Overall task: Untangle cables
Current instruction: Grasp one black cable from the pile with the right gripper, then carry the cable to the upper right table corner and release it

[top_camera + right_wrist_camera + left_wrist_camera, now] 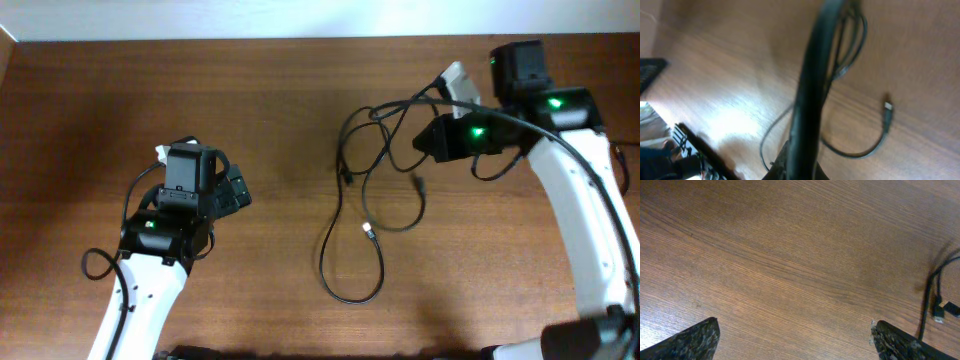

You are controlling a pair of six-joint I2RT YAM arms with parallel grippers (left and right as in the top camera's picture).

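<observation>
Right fingers (432, 140) seemingly pinch the cables (322, 262); left fingers (695, 340) spread wide, well apart

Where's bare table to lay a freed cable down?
Free: the table between the left gripper and the cables, plus the far corner beyond the left gripper. Crowded: around the cables, up to the right gripper.

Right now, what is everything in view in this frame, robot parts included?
cables: count unclear, black, tangled right of centre on the table, one long loop trailing toward the near edge
table: one, brown wood, under everything
left gripper: one, black, left side, open over bare wood
right gripper: one, black, far right, tip at the cables; whether it grips one is unclear
arms: two, white, one at each side
</observation>
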